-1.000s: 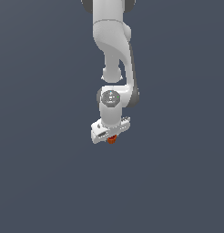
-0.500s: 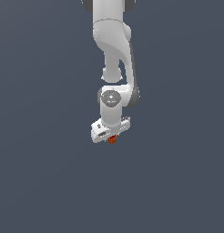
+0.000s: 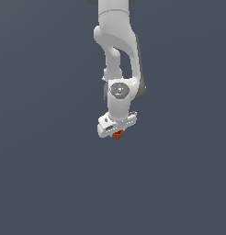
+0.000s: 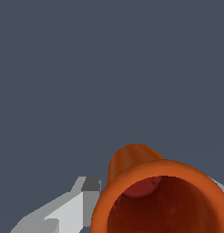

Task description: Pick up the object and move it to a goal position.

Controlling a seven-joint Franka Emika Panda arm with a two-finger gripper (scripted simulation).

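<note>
The object, a tiny orange-red pot, peeks out under the white hand of the arm in the exterior view. My gripper is shut on it, and most of the pot is hidden behind the hand. In the wrist view the pot fills the foreground, its flared rim and dark red hollow facing the camera, with a grey-white finger pressed against its side. The other finger barely shows past the rim.
A plain dark grey-blue surface fills both views. The white arm comes down from the top of the exterior view. No other objects and no marker show.
The arm, the gripper and the pot held in it hardly shifted between the first two exterior frames, but now sit a little higher and further right.
</note>
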